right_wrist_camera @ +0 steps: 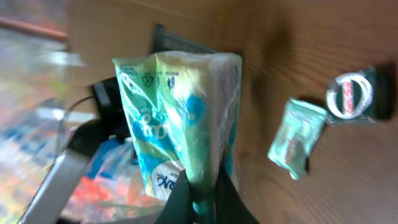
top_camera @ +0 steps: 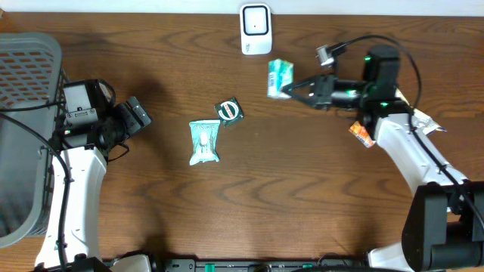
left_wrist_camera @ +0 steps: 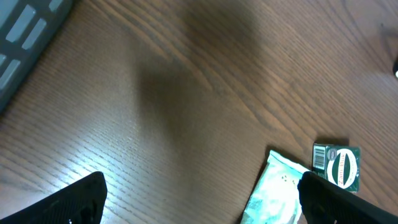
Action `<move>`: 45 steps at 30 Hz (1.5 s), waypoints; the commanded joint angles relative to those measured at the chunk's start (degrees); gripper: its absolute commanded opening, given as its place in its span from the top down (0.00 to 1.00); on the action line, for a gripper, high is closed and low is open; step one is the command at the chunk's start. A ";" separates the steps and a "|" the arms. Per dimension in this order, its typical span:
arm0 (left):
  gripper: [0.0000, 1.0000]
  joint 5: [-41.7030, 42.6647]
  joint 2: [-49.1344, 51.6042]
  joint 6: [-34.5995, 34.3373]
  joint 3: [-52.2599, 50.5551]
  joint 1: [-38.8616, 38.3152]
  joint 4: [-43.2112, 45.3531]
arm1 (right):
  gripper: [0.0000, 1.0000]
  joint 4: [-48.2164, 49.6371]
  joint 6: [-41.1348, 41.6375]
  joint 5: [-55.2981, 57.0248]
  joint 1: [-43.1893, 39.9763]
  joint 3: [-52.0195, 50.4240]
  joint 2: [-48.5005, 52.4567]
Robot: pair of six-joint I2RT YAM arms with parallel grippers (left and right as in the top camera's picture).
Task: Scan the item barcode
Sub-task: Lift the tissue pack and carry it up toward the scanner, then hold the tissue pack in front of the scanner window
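Pinched between the tips of the right pincer (right_wrist_camera: 198, 198), the green packet (right_wrist_camera: 180, 106) hung over the table (top_camera: 302, 196) near the white scanner (top_camera: 255, 29), seemingly so its barcode could face it, while the left pincer (left_wrist_camera: 199, 202) stood wide and empty beside a spare packet (top_camera: 204, 141).

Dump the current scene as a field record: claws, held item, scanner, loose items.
left claw: open, empty
right claw: shut on green-white pack
scanner: white, at far table edge
held pack position: close beside scanner
loose on table: pale green pouch, dark green box, orange packet
left edge: grey basket
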 commanded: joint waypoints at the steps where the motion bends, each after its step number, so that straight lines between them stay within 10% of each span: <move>1: 0.02 -0.55 0.02 0.50 0.24 0.24 -0.15 | 0.99 -9.05 -9.38 18.93 3.67 0.28 -0.79; 15: 0.02 -0.55 0.02 0.50 0.24 0.24 -0.15 | 0.99 -52.15 -30.45 64.98 13.29 49.03 13.62; 33: 0.02 -0.55 0.02 0.50 0.24 0.24 -0.15 | 0.99 -14.34 -83.97 115.14 25.33 61.96 46.14; 45: 0.02 -0.55 0.02 0.50 0.24 0.24 -0.15 | 0.99 -13.03 -86.93 115.14 25.35 61.90 47.34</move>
